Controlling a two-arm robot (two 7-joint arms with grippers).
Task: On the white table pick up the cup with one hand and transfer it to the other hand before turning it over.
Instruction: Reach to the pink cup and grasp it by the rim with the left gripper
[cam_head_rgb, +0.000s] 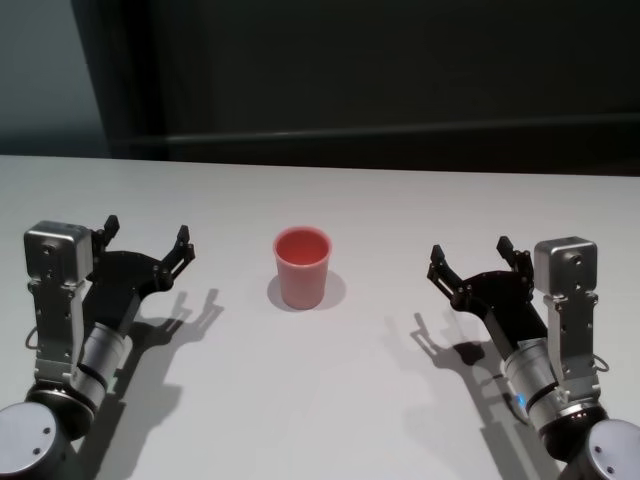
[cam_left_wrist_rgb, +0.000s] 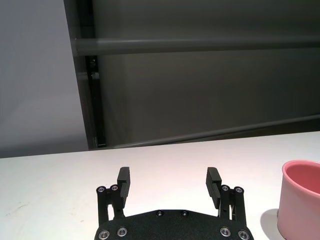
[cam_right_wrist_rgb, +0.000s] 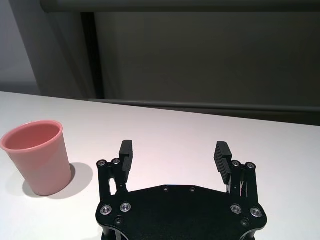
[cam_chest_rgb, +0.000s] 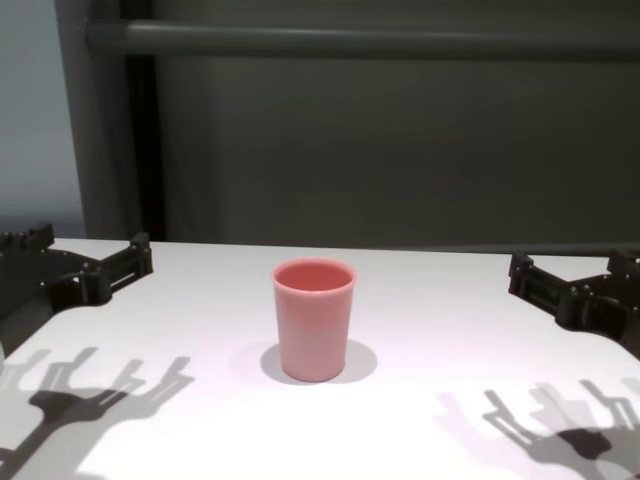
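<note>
While the cup stands upright on its narrow base near the middle of the table, mouth up, you have nothing touching it. Its pink wall is smooth and plain, and you can see down into it from the head view; nothing shows inside. It throws a soft shadow onto the white top around its foot.

On your left, the left gripper hovers above the table, well apart from the cup, with its jaws spread wide and nothing between them. From its wrist view you see both black fingers pointing out over the bare top toward the dark wall, and the cup sits off to one side, cut by the frame edge, not in line with the gap.

On your right, the right gripper mirrors it: also above the table, well apart from the cup, jaws wide open and holding nothing. Its wrist view shows the ridged pads with only white top between them, and the cup whole and upright to the side.

From the chest view you find the cup squarely between the two, with the left gripper and the right gripper reaching in from either edge at about rim height, each casting a forked shadow on the table nearer you. Behind the table runs a dark wall with a grey rail across it.
</note>
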